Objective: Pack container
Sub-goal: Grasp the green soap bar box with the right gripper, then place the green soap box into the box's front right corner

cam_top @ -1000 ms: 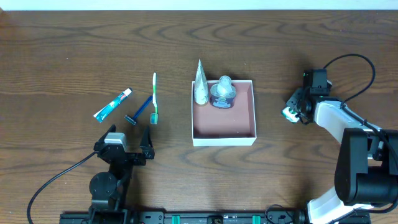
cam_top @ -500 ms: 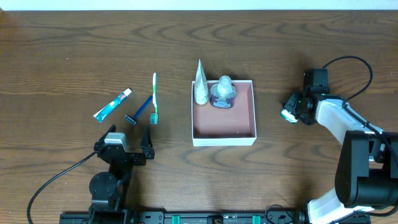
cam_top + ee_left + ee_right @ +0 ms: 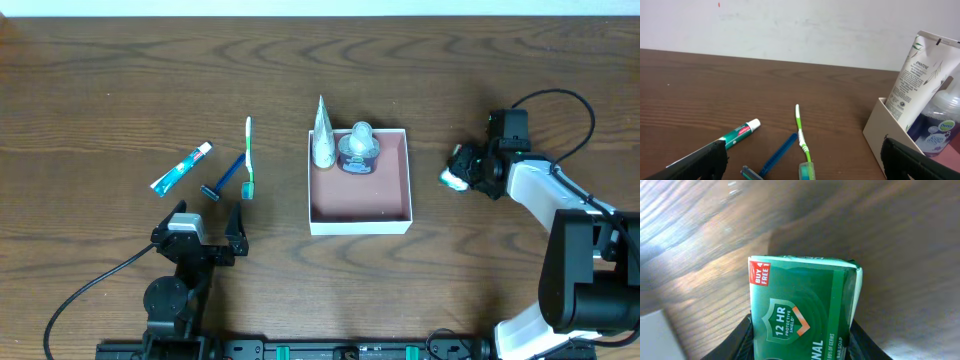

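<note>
So the container (image 3: 360, 222), that shallow white box with the pinkish floor, sits about mid-table. A white Pantene tube (image 3: 321, 135) leans in its far-left corner, and a clear bottle with purple stuff (image 3: 358, 150) stands right beside the tube against the far wall. The near half of the floor is bare.

Off to the right of the box, a little apart from it, the right gripper (image 3: 466, 173) has its fingers (image 3: 738, 341) pinched on both sides of a green soap pack (image 3: 800, 315), so it's holding that.

The left gripper (image 3: 206, 226) is at the near left with its jaws spread wide and nothing between them. Just beyond it on the wood lie a toothpaste tube (image 3: 182, 167), a blue razor (image 3: 222, 178) and a green-and-white toothbrush (image 3: 248, 157), all well left of the box.
</note>
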`<state>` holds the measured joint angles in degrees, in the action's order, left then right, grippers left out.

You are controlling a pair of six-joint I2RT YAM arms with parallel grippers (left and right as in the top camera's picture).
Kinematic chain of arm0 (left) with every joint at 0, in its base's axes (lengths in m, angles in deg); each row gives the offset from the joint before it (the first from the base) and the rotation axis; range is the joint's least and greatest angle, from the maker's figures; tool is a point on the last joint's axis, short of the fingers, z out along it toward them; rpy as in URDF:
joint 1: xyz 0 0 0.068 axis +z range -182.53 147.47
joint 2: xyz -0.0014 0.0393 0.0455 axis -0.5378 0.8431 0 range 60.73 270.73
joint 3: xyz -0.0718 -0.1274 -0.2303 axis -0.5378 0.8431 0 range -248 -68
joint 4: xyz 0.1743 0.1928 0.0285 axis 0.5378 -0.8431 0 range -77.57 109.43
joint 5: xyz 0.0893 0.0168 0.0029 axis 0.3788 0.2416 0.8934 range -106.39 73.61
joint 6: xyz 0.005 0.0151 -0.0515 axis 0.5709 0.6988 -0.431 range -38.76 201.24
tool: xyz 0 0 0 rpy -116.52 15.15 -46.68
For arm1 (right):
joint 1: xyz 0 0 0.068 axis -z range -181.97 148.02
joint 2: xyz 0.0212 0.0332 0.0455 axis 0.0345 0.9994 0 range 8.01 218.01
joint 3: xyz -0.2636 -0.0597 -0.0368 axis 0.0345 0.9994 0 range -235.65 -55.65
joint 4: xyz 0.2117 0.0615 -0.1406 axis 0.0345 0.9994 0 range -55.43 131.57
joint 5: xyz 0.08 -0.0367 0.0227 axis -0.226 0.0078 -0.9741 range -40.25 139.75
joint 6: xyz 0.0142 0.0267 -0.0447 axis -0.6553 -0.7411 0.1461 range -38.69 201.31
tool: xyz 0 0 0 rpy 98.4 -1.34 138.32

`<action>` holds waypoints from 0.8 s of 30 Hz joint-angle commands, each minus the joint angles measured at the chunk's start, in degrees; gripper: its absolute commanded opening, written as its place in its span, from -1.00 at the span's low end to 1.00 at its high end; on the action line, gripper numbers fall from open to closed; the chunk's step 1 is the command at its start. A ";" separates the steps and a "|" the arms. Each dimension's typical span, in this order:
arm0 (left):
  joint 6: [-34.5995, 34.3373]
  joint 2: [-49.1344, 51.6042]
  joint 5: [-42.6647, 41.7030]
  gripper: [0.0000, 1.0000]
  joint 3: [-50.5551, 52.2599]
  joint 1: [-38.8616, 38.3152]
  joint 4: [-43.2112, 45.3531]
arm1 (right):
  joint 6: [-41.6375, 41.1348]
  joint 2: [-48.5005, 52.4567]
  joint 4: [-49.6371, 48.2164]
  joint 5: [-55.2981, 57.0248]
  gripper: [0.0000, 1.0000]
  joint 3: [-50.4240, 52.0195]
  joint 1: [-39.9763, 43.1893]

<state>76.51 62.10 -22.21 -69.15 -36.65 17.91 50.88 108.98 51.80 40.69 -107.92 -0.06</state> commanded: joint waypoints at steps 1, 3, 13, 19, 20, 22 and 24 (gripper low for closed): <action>-0.50 0.00 -1.05 0.96 0.87 0.35 -2.05 | 6.21 -0.87 -0.37 -9.97 -0.53 0.22 -0.11; -0.50 0.00 -1.05 0.96 0.87 0.35 -2.05 | 8.70 -3.91 -0.35 -13.51 -0.52 -0.59 -0.11; -0.50 0.00 -1.05 0.96 0.87 0.35 -2.05 | 11.19 -19.65 -0.28 -22.95 -0.46 -0.94 -1.68; -0.50 0.00 -1.05 0.96 0.87 0.35 -2.05 | 11.26 -24.48 -0.68 -23.41 -0.41 -0.92 -6.27; -0.50 0.00 -1.05 0.96 0.87 0.35 -2.05 | 11.23 -24.46 -0.76 -22.62 -0.41 -0.92 -7.28; -0.50 0.00 -1.05 0.96 0.87 0.35 -2.05 | 11.37 -23.89 -0.76 -20.20 -0.40 -0.92 -9.22; -0.50 0.00 -1.05 0.96 0.87 0.35 -2.05 | 13.11 -22.99 -1.22 -18.95 -0.40 -0.90 -11.21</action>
<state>76.51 62.10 -22.21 -69.15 -36.65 17.93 61.30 85.22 51.25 20.13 -108.00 -8.67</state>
